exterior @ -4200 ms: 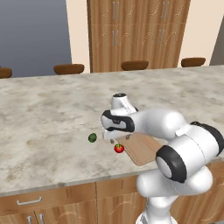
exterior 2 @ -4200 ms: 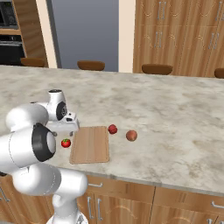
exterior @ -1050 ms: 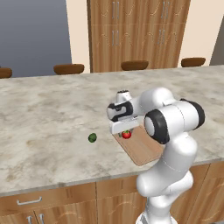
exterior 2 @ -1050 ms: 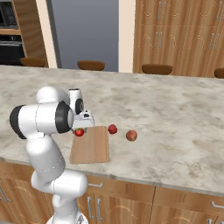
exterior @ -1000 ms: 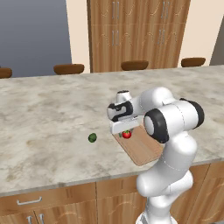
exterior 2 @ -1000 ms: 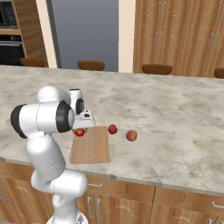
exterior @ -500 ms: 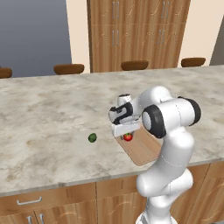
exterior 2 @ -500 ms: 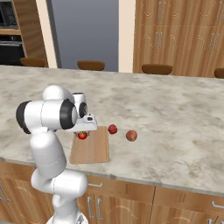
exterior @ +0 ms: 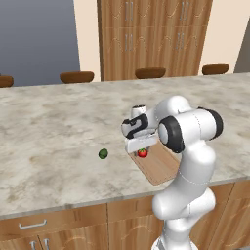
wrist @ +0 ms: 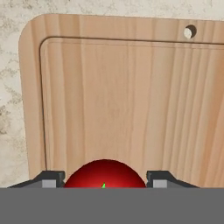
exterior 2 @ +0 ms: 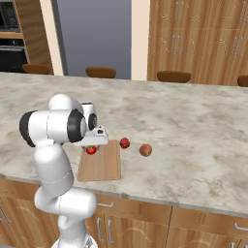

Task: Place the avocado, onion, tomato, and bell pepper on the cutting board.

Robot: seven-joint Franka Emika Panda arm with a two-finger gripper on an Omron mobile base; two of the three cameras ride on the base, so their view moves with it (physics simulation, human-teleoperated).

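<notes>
- Hand [wrist: 104, 183] has carried the tomato [exterior: 142, 153] from the desk onto the cutting board [exterior 2: 101, 162]'s far-left corner.
- Fingers flank it, easing apart; grip or release, cannot tell.
- Avocado [exterior: 103, 154], onion [exterior 2: 145, 150] remain on desk [exterior: 49, 127].

White arm folded forward and low, elbow raised; gripper [wrist: 104, 180] points straight down, dark fingertips [wrist: 52, 178] parted.

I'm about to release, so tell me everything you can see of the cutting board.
The cutting board is a flat, light-brown wooden rectangle with lengthwise grain, rounded corners, a shallow groove running inside its edge and a small hole near the middle of one end. It lies flat on the marble counter near the front edge. A red tomato sits over one end, between the fingers of the tool. The rest of its surface is bare.
</notes>
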